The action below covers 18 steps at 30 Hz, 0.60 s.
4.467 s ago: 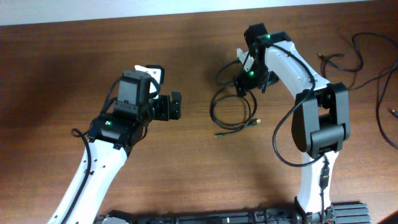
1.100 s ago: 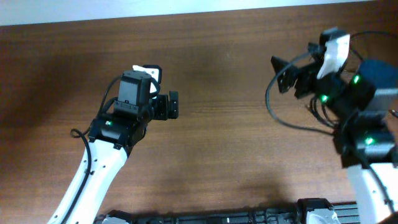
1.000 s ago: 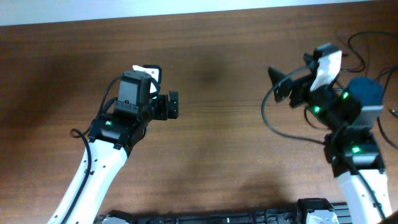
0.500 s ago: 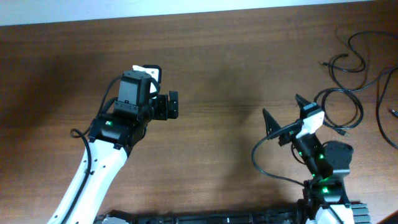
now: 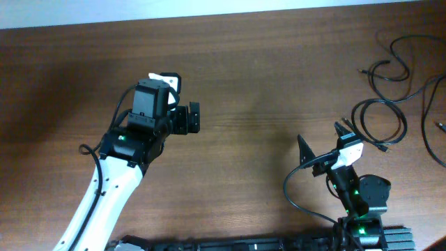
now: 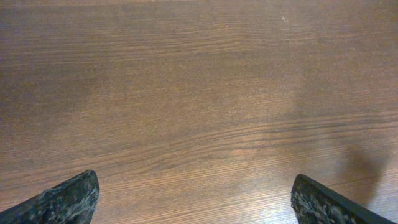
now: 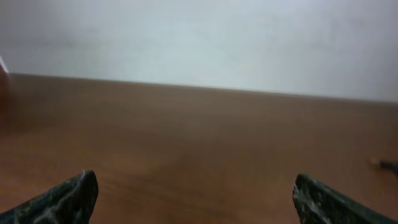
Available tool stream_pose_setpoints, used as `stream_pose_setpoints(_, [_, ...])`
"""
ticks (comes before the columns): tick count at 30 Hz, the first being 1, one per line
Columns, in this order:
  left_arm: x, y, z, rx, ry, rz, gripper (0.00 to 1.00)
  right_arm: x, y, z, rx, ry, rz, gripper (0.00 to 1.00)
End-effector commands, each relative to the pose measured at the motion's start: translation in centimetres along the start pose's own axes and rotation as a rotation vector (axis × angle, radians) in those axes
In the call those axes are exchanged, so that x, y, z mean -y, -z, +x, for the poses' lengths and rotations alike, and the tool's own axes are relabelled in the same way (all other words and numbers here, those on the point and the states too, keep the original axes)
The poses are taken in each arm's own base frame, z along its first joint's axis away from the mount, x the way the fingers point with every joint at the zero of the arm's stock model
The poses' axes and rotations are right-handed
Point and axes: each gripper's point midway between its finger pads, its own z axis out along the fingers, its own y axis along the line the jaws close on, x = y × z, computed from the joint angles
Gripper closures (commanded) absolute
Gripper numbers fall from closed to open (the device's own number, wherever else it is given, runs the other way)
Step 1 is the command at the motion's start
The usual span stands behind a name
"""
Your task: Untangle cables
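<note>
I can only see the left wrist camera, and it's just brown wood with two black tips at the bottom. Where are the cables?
Observer: The cables lie at the right side of the table, far from your left gripper.
Kid: Is the other arm holding one?
Observer: No. The right gripper has its jaws open with nothing between them, close beside the nearest loop.
Kid: Are they in one big knot?
Observer: They look spread out, not bunched. There is one loop nearest the robot, and more strands lie beyond it and at the right edge.
</note>
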Motion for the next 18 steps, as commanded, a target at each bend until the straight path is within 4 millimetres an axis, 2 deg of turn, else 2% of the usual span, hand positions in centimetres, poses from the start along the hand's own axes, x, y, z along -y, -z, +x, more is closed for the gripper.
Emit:
stream_pose_setpoints(1, [-0.1, 0.4, -0.4, 0.016, -0.014, -0.006, 0.01, 1.1, 0.5, 0.9, -0.027, -0.012, 0.074, 0.01])
stream_pose_setpoints(4, [-0.1, 0.4, -0.4, 0.015, -0.014, -0.006, 0.01, 1.6, 1.3, 2.5, -0.087, -0.027, 0.116, 0.02])
stream_pose_setpoints(10, [-0.1, 0.4, -0.4, 0.015, -0.014, -0.006, 0.01, 2.1, 2.0, 0.2, 0.017, -0.001, 0.159, 0.01])
stream_pose_setpoints(18, [-0.1, 0.4, -0.4, 0.016, -0.014, -0.006, 0.01, 2.1, 2.0, 0.2, 0.016, -0.001, 0.159, 0.01])
